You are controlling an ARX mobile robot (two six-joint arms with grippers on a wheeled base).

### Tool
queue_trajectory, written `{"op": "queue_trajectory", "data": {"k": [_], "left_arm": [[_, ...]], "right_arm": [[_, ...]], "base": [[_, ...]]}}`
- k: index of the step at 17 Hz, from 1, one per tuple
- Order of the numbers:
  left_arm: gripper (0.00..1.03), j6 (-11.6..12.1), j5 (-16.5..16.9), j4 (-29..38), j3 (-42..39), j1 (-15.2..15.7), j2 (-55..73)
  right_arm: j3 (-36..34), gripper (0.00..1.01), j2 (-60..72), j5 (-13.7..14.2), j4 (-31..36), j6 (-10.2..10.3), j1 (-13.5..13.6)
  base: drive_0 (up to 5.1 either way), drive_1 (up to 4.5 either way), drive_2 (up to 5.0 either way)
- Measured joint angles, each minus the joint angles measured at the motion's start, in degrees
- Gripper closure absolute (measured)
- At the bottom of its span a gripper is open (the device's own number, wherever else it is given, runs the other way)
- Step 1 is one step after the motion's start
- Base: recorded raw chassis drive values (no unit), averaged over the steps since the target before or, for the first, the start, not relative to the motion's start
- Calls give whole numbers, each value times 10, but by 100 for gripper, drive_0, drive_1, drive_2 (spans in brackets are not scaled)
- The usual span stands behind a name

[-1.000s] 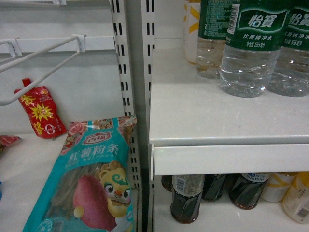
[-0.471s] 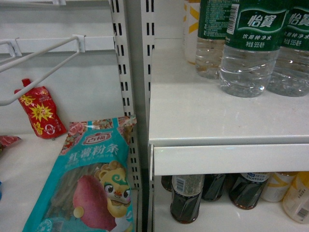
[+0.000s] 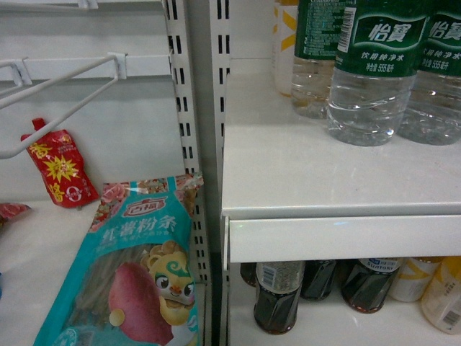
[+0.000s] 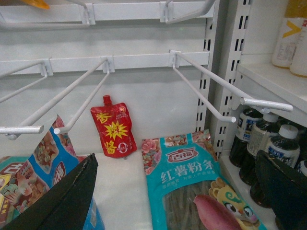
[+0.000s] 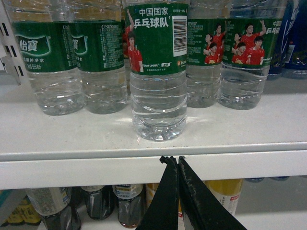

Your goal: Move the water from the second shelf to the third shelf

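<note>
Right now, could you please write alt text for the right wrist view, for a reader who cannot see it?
The shut right gripper points at the front edge of a white shelf, just below a water bottle with a green label that stands ahead of a row of similar bottles. Dark drink bottles stand on the shelf below.

white shelf [image 3: 310, 180], water bottles [image 3: 371, 72] standing

Retail shop aisle: white slotted uprights [image 3: 186, 108], a white shelf [image 3: 338, 180] with water bottles [image 5: 158, 72] in rows, peg hooks [image 4: 211, 86] at 10 o'clock, packaged noodles [image 3: 137, 274] and a sauce pouch [image 4: 113, 127] below them.
</note>
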Motion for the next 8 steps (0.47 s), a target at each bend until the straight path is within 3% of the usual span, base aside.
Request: {"op": "queue_trajectory", "data": {"k": [4, 5, 8], "left_arm": [[5, 0, 0, 0, 0, 0, 0], [5, 0, 0, 0, 0, 0, 0], [5, 0, 0, 0, 0, 0, 0]], "right_arm": [[0, 99, 0, 0, 0, 0, 0], [0, 94, 0, 0, 0, 0, 0], [0, 55, 0, 0, 0, 0, 0]], "base": [[0, 0, 0], [0, 0, 0], [0, 0, 0]]}}
